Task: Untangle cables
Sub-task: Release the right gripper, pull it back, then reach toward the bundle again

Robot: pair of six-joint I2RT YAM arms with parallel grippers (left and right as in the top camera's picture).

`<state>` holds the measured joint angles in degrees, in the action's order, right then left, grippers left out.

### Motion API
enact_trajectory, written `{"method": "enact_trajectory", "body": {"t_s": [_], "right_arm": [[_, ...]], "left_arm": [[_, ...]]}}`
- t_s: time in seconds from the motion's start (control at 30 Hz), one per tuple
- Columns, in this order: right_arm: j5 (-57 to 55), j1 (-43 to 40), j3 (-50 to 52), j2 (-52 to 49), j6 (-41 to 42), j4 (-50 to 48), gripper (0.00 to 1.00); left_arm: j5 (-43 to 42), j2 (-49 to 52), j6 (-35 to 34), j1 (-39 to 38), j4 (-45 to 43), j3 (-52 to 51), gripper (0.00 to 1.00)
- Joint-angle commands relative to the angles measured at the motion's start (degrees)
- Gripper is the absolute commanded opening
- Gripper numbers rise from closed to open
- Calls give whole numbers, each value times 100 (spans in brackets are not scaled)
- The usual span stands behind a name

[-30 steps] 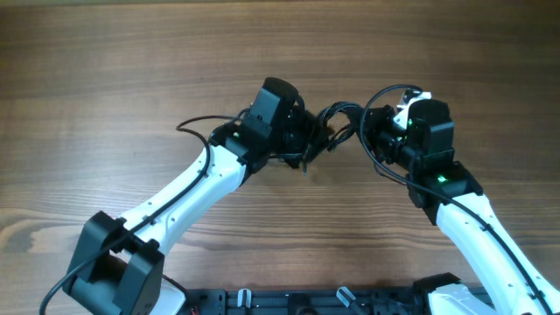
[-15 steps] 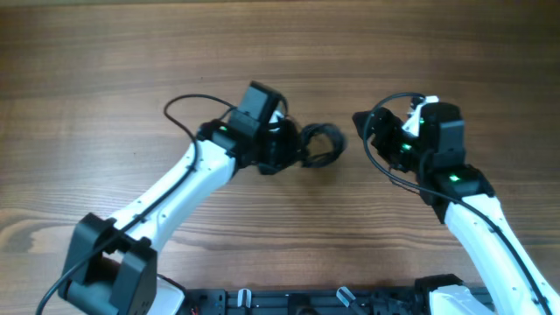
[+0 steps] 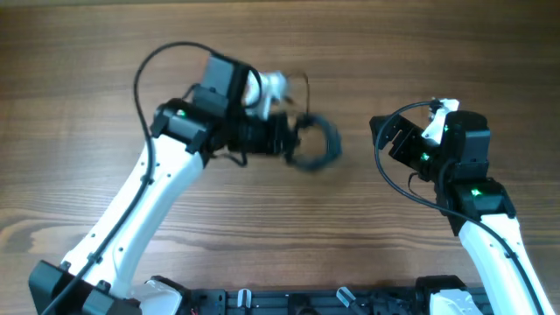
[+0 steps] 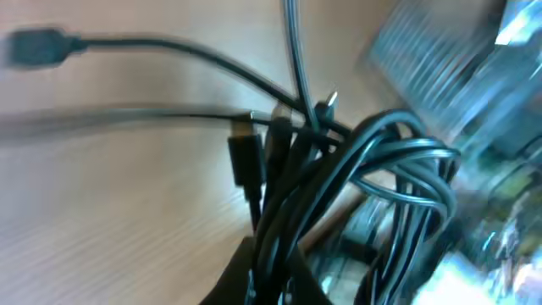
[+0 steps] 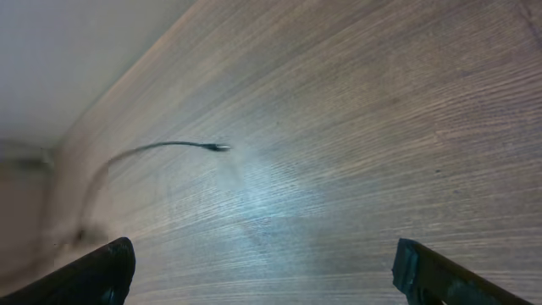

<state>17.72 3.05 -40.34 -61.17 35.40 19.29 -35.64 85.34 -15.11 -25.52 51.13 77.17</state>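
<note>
Overhead view: a wooden table seen from above. My left gripper reaches in from the near left towards the middle. Its jaws are pressed together on a bunch of thin black cables, which hang in blurred loops just to its right. My right gripper sits apart from the bunch, further right, with its jaws spread wide and holding nothing.

Left wrist view: close and blurred. The cables form a thick looped bundle that runs down into my dark fingers at the near edge. A few cords trail off to the left, and one ends in a plug at the far left. Other small ends sit beside the knot.

Right wrist view: my two fingertips show at the near corners, wide apart, with only bare wood between them. A loose cord with a small tip shows at the far left. I cannot tell whether it touches the wood.

As I judge it, the tangle is not yet undone: one hand anchors the bunch while the other is free. The next move calls for my right gripper to pinch a single loose end, not a loop, and draw it away from the knot.
</note>
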Motion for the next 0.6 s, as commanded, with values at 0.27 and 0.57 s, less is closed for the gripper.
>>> {"method": "enact_trajectory", "body": {"t_s": [0.27,0.57], "right_arm": [[1191,-17,-31,-229,-361,7,100],[3038,-17,-7,-1810,542,-870,100]], "left_arm": [[3010,168,2485,-1023,1707,-11,4],[3652,168,4852,-1027,1187,-11,4]]}}
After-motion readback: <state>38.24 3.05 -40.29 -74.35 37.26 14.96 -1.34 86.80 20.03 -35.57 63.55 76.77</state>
